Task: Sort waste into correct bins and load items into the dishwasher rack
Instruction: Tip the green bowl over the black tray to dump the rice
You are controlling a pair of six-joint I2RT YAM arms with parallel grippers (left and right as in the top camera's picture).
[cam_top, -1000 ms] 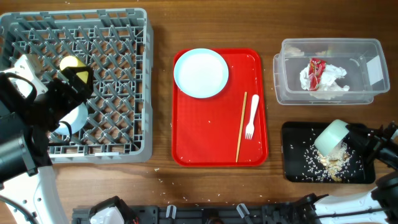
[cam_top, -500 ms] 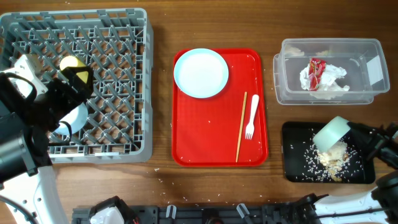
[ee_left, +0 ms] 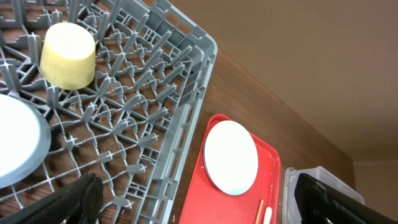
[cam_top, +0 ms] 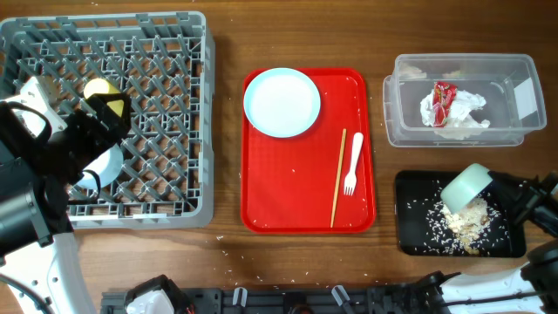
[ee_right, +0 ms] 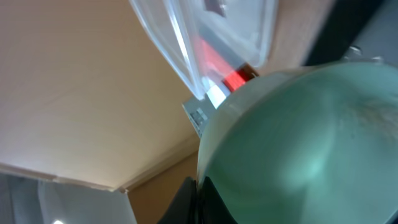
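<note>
The right hand (cam_top: 504, 187), clamped on the mint green bowl (cam_top: 464, 187), holds it tilted over the food scraps (cam_top: 466, 225) in the black tray (cam_top: 410, 240) at the worktop's near right corner. The left hand (cam_top: 103, 122), spread open, hangs over the dishwasher rack (cam_top: 166, 52) at the left edge, already loaded with the yellow cup (ee_left: 67, 55) and light blue bowl (ee_left: 18, 143). The wrapper (cam_top: 443, 98) and tissue (cam_top: 466, 106) are binned. The plate (cam_top: 282, 103), fork (cam_top: 353, 161) and chopstick (cam_top: 337, 179) remain on the red tray (cam_top: 296, 201).

Brown wooden table (cam_top: 227, 131), large square grey plastic lattice rack (cam_top: 174, 209) set at its left; red rectangular plastic tray (cam_top: 296, 192) laid at the middle; clear rectangular plastic tub (cam_top: 410, 131) at the right, shallow black rectangular tray (cam_top: 414, 187) just nearer; white crumbs (cam_top: 231, 255) scattered by the near edge
</note>
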